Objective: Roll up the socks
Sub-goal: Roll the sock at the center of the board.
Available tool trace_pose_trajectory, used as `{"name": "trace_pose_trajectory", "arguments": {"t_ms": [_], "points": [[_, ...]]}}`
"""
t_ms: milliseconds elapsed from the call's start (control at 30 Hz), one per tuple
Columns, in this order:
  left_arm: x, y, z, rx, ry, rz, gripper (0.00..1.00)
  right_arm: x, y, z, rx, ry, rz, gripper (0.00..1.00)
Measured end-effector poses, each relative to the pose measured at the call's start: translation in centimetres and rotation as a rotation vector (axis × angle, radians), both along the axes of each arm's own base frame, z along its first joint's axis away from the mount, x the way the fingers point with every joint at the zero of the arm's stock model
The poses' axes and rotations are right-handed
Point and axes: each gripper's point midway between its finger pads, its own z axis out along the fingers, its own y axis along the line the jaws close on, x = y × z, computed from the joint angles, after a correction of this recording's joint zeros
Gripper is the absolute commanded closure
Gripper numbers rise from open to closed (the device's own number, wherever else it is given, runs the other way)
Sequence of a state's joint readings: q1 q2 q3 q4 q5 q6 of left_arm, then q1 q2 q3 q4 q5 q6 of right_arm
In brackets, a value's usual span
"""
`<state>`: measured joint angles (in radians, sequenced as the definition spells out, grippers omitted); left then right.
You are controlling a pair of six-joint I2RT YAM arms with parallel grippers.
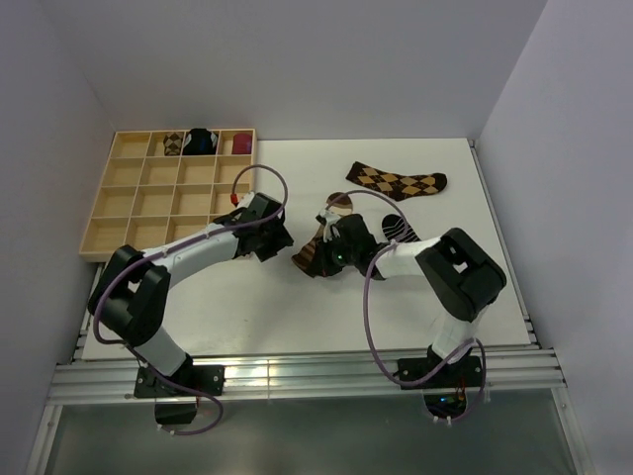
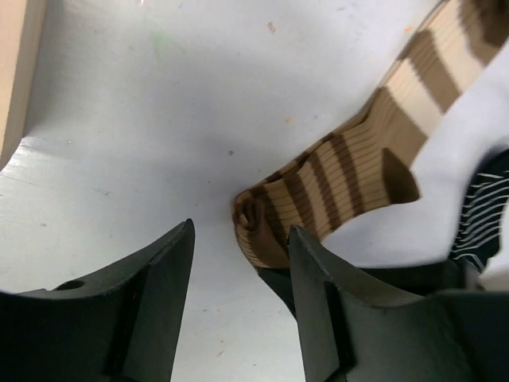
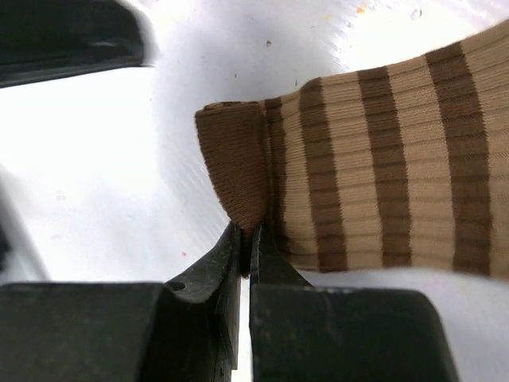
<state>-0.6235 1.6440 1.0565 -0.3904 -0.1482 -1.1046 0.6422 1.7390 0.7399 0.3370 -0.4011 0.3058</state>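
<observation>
Right end effector [image 3: 246, 248] is clamped shut on the brown tip of the striped sock [image 3: 382, 159], fingers pinched tight with that end folded over on itself right above them. Left end effector [image 2: 241, 236] is about half open and holding nothing. Its fingers [image 2: 135, 310] are low over the worktop [image 1: 247, 297], and the folded sock end sits in the gap, closer to the 3 o'clock finger. From the top camera the two end effectors face each other mid-worktop, left one at 9 o'clock of the right one. The striped sock's long axis runs from about 7 o'clock up to 1 o'clock, with the pinched end at the 7 o'clock side and the rest trailing off under the right wrist. The black sock [image 1: 397, 228] with thin white stripes lies just beside it at about 3 o'clock, partly hidden by the right arm, and it's peeking in at the edge of the left wrist view too. The argyle sock [image 1: 398, 181] is flat at 1 o'clock, apart from the others, lying roughly 9 to 3. Up at 10 o'clock is the wooden tray [image 1: 129, 203] with its grid of compartments, near the left wrist. Its far row holds an argyle bundle [image 1: 173, 144], a black-and-blue bundle [image 1: 201, 142] and a maroon bundle [image 1: 240, 143], one per compartment.
</observation>
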Motion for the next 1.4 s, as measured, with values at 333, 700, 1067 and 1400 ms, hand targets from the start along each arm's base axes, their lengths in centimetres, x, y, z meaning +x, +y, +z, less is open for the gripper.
{"name": "trace_pose_trajectory", "arguments": {"t_ms": [333,700,1067,1400], "points": [[0.2,-0.1,0.4,-0.081,-0.07,0.037,0.4,0.0,-0.2,-0.2,0.294,0.346,-0.051,1.0],[-0.1,-1.7,0.6,-0.141,-0.098,-0.008,0.41,0.0,-0.7,-0.5,0.419,0.53,-0.086,1.0],[-0.9,-2.7,-1.9,-0.123,-0.046,-0.036,0.48,0.1,-0.6,-0.5,0.398,0.561,-0.086,1.0],[-1.3,-2.5,-2.7,-0.118,-0.022,-0.024,0.5,0.0,-0.6,-0.6,0.393,0.568,-0.083,1.0]]}}
